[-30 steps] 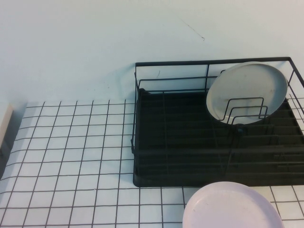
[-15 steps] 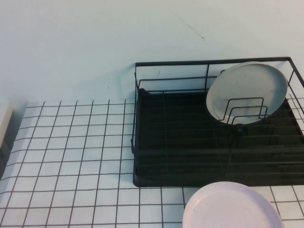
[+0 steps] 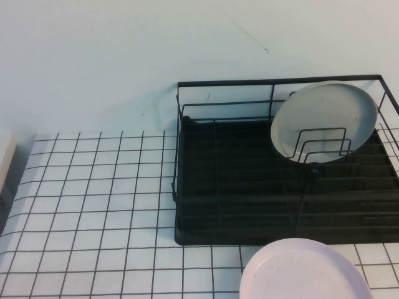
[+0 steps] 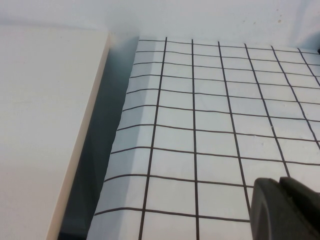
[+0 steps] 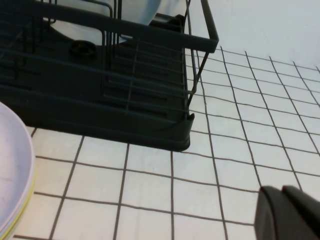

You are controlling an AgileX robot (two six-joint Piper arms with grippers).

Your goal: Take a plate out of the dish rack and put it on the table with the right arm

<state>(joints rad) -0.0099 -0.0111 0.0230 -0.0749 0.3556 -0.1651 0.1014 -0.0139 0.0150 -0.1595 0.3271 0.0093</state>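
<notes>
The pale pink plate (image 3: 302, 271) lies flat on the grid-covered table (image 3: 93, 199) in front of the black dish rack (image 3: 249, 237), cut off by the high view's lower edge. Its rim also shows in the right wrist view (image 5: 12, 170), with a yellowish edge beneath it. My right gripper (image 5: 281, 190) is shut and empty, low over the table, apart from the plate and near the rack's corner (image 5: 185, 140). My left gripper (image 4: 279, 182) is shut over bare grid squares. Neither gripper appears in the high view.
A grey-white plate (image 3: 324, 118) stands tilted among the rack's wire dividers at the back right. A white block (image 4: 45, 125) sits beyond the table's left edge, with a dark gap between them. A pale wall rises behind the table.
</notes>
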